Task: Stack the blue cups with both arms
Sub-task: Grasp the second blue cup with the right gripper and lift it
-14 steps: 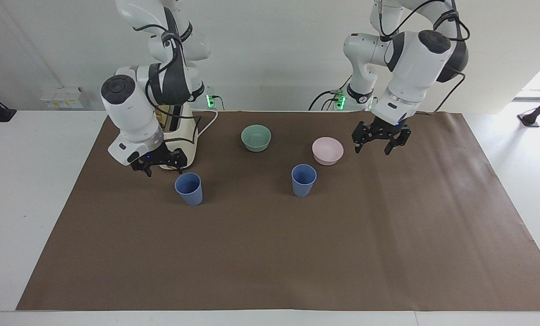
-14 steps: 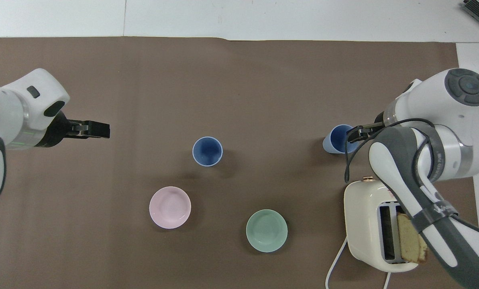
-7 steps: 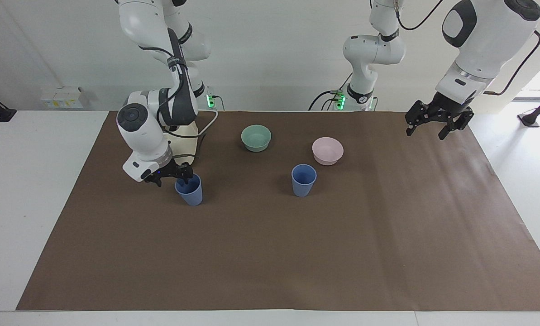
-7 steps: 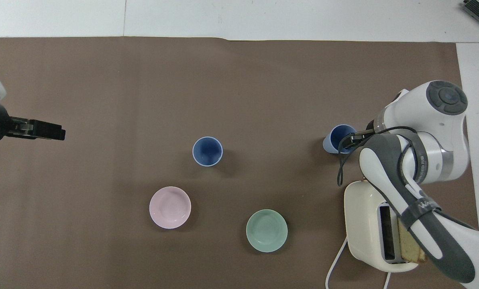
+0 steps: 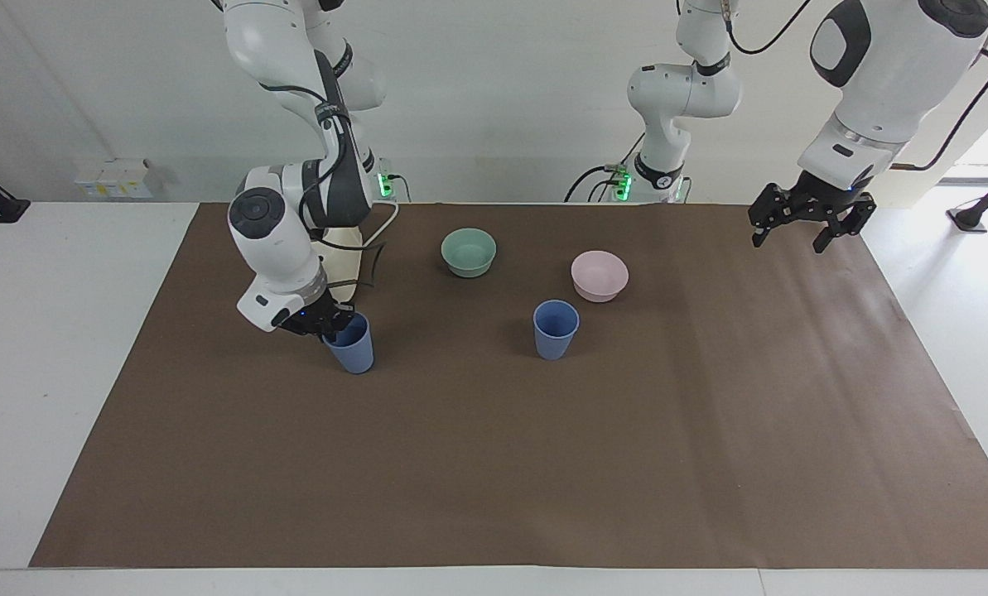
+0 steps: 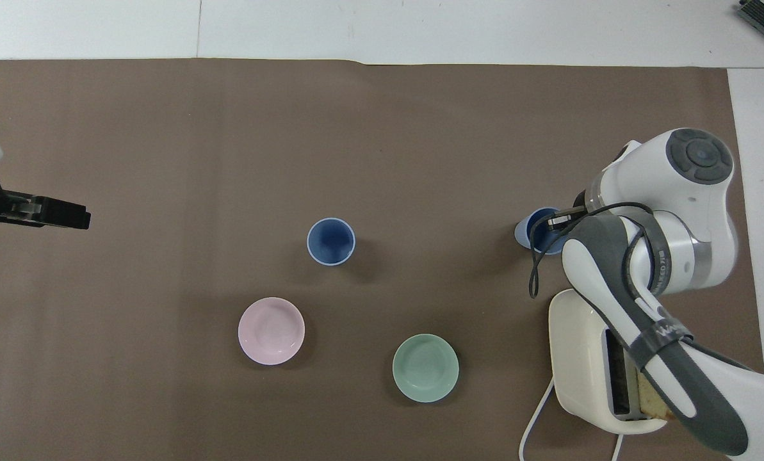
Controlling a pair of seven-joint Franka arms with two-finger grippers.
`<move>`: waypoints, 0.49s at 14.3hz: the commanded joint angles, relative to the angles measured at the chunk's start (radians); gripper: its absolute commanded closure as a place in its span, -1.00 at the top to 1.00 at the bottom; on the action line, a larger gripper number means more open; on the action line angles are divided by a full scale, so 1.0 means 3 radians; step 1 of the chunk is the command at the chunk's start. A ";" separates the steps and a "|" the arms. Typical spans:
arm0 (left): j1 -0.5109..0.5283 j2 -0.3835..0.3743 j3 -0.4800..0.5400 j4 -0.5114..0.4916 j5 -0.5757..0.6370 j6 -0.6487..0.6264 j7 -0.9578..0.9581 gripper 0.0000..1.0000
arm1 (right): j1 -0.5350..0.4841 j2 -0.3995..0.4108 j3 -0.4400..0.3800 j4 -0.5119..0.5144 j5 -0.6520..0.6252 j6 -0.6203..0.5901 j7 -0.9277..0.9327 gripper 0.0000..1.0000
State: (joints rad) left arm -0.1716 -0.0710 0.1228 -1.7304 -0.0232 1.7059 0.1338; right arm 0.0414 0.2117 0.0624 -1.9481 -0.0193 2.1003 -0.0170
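Observation:
Two blue cups stand on the brown mat. One blue cup (image 5: 353,352) (image 6: 526,232) is beside the toaster at the right arm's end and leans slightly. My right gripper (image 5: 332,324) (image 6: 558,221) is shut on its rim on the side toward the right arm's end of the table, one finger inside the cup. The other blue cup (image 5: 556,329) (image 6: 331,241) stands upright and free near the middle, close to the pink bowl. My left gripper (image 5: 802,228) (image 6: 55,214) hangs open and empty in the air over the mat's edge at the left arm's end.
A cream toaster (image 5: 338,258) (image 6: 580,358) with a slice of bread in it stands under the right arm, nearer to the robots than the held cup. A teal bowl (image 5: 469,251) (image 6: 425,368) and a pink bowl (image 5: 599,275) (image 6: 271,331) sit nearer to the robots than the middle cup.
My right gripper came down onto the cup beside the toaster and shut on its rim, nudging the cup. My left arm rose and swung out toward its own end of the table.

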 commanded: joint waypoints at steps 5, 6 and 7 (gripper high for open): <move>0.0183 0.0124 -0.0016 0.0378 0.0067 -0.0164 0.0183 1.00 | -0.0010 0.0031 0.0175 0.0658 0.0268 -0.0552 0.0174 -1.00; 0.0194 0.0165 -0.0016 0.0450 0.0062 -0.0235 0.0188 1.00 | -0.0010 0.0031 0.0231 0.0786 0.0279 -0.0659 0.0215 -1.00; 0.0194 0.0221 -0.0016 0.0506 0.0047 -0.0317 0.0188 1.00 | -0.0005 0.0031 0.0277 0.0919 0.0279 -0.0772 0.0286 -1.00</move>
State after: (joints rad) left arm -0.1339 -0.0568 0.1279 -1.6510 -0.0215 1.6712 0.1756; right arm 0.0464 0.2098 0.1160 -1.7570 0.0461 1.9360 0.0242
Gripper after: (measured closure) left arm 0.000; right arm 0.943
